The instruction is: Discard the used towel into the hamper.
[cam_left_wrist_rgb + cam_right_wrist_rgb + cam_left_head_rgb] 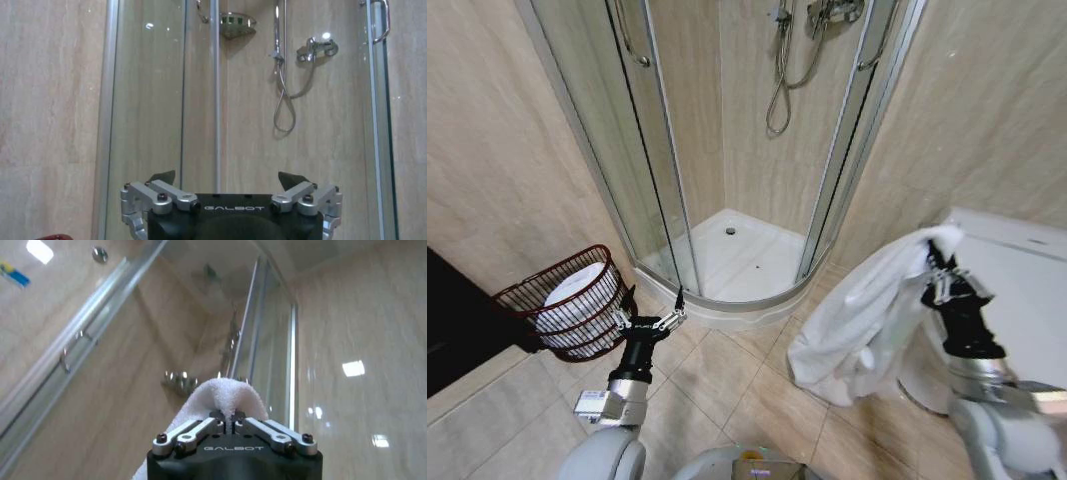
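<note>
White terry cloth, soft and rumpled, makes up the one used towel [867, 315], which hangs in long loose folds from the right hand [932, 262], its long axis running top to bottom and slanting down toward the robot's left, the lower end bunched just above the floor tiles [747, 385]. That hand, raised on the robot's right, is clamped on the towel's upper edge; in the right wrist view the two metal fingers [200, 430] meet with a rounded hump of towel [223, 395] pushed up between them. The single hamper [567, 305] is a round basket of dark red-brown wire-like weave, flaring toward its rim, sitting on the floor at the robot's left against the beige stone-look wall and tipped so its mouth faces partly toward the camera (something white already lies inside it). The left hand [655, 322] hovers low just beside the hamper's rim, its fingers [157, 192] spread apart and holding nothing, pointing toward the shower enclosure [727, 150]. That enclosure is one curved cabin of clear glass panels in pale metal frames over a white tray [747, 260] with a small round drain, a shower hose [285, 95] looped on its back wall. A white rectangular fixture [1017, 290] stands behind the right arm.
</note>
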### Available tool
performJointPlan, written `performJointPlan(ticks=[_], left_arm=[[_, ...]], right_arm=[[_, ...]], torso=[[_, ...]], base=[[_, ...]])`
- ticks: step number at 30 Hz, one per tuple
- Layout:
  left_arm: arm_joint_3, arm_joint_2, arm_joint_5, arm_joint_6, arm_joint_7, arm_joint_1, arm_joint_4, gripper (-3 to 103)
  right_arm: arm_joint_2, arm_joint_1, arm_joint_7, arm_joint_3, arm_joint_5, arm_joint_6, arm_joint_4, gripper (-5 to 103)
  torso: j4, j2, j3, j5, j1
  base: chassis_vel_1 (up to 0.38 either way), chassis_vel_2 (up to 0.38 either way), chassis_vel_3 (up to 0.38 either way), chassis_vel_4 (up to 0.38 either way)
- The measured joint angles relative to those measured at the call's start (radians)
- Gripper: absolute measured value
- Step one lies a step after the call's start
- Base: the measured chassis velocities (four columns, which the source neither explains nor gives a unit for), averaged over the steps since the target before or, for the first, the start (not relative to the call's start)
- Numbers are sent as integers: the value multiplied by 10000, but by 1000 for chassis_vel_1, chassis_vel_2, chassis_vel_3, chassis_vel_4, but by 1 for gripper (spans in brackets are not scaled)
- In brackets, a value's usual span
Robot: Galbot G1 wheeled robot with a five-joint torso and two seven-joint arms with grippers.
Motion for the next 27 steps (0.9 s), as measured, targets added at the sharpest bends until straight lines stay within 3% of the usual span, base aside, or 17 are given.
performJointPlan(ticks=[9, 16, 21, 27], left_arm=[[0, 0, 0, 0, 0, 0, 0, 100], [0, 0, 0, 0, 0, 0, -1, 100], [0, 0, 0, 0, 0, 0, 0, 100], [0, 0, 0, 0, 0, 0, -1, 100]], right_arm=[[-695, 174, 312, 879, 768, -336, 705, 3], [-598, 181, 665, 808, 868, -506, 1128, 3], [-381, 196, 1400, 315, 864, -814, 1307, 3], [-351, 199, 1647, 326, 909, -829, 1308, 3]], torso=[[0, 0, 0, 2, 0], [0, 68, 46, 1, 19], [0, 273, 203, 2, 70], [0, 465, 344, 1, 120]], base=[[0, 0, 0, 0], [0, 0, 0, 0], [0, 0, 0, 0], [0, 0, 0, 0]])
